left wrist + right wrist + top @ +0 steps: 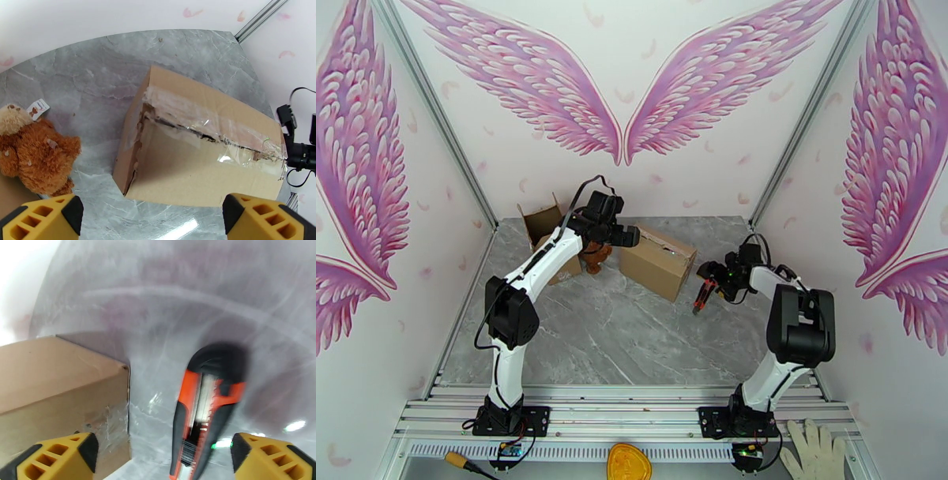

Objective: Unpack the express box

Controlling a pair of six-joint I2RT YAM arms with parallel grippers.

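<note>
The express box (657, 262) is a brown carton lying at the back middle of the grey table; its clear tape is slit along the top seam (205, 136). My left gripper (630, 235) hovers open just above the box's left end, its yellow fingers (43, 219) spread wide with nothing between them. A brown teddy bear (35, 154) lies left of the box. My right gripper (709, 280) is off the box's right end, open. An orange-and-black utility knife (205, 413) shows blurred between its spread fingers (272, 457), touching neither; the box corner (59, 390) is at left.
A second, opened carton (541, 221) stands at the back left behind the left arm. A white tag (38, 108) lies by the bear. Winged walls close in the table on three sides. A white glove (814, 450) and a yellow object (630, 464) lie off the near edge.
</note>
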